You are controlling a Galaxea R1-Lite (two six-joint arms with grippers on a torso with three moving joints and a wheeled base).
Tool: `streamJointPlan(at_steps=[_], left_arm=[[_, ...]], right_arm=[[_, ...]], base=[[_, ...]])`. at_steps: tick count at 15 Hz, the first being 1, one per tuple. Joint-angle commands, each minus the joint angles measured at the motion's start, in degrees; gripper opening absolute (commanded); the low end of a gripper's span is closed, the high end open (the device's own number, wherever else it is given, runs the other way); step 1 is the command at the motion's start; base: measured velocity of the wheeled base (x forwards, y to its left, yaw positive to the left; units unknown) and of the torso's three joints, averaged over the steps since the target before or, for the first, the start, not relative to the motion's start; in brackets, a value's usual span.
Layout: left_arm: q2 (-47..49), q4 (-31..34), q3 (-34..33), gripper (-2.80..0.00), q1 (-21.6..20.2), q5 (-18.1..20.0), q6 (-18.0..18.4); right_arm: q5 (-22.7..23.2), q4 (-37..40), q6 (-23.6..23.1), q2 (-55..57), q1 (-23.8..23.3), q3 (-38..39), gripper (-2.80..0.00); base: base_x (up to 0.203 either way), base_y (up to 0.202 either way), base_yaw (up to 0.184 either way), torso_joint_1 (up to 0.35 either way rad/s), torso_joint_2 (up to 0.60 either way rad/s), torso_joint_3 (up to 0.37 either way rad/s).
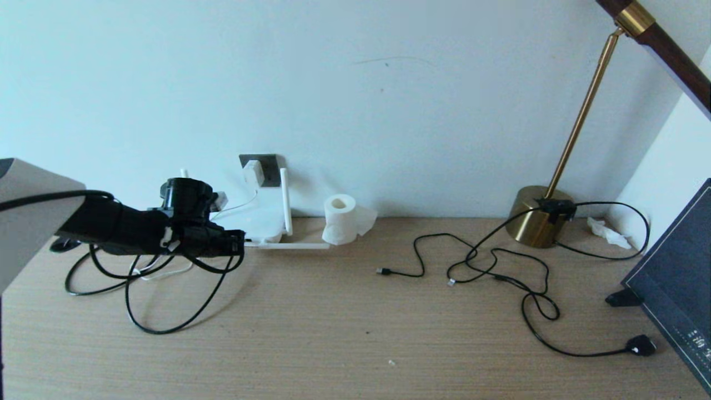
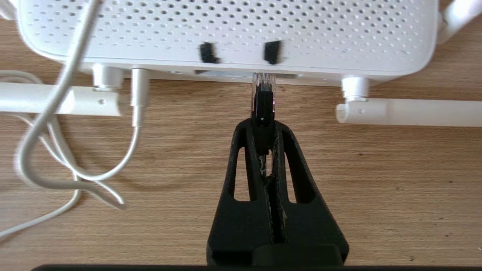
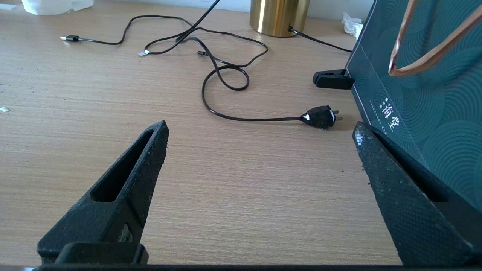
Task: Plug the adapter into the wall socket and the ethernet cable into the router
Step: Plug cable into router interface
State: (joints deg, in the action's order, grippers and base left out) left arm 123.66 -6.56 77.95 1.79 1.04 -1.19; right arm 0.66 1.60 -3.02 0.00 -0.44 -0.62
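The white adapter sits on the dark grey wall socket, its thin white cord running into the router's front. The white router lies below the socket, by the wall. My left gripper is shut on the black plug of the ethernet cable. The plug's clear tip touches a port on the router's front edge. The cable loops over the table behind the gripper. My right gripper hangs open over bare table at the right, holding nothing.
A toilet-paper roll stands right of the router, two of whose antennas stand up while two stretch out sideways. Thin black USB cords, a brass lamp base and its black plug lie at the right, beside a dark green bag.
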Motion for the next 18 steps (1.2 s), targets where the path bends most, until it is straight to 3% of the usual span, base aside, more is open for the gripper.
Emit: streamJointPlan(at_steps=[1, 18], left_arm=[[-0.09, -0.12, 0.01, -2.8, -0.2, 0.01, -0.04], [-0.18, 0.34, 1.28, -2.8, -0.12, -0.07, -0.04]], right_arm=[[0.04, -0.01, -0.05, 0.09, 0.0, 0.01, 0.0], [0.04, 0.07, -0.05, 0.09, 0.0, 0.01, 0.0]], base=[[0.0, 0.0, 0.0, 0.0, 0.0, 0.0], [0.0, 0.0, 0.0, 0.0, 0.0, 0.0]])
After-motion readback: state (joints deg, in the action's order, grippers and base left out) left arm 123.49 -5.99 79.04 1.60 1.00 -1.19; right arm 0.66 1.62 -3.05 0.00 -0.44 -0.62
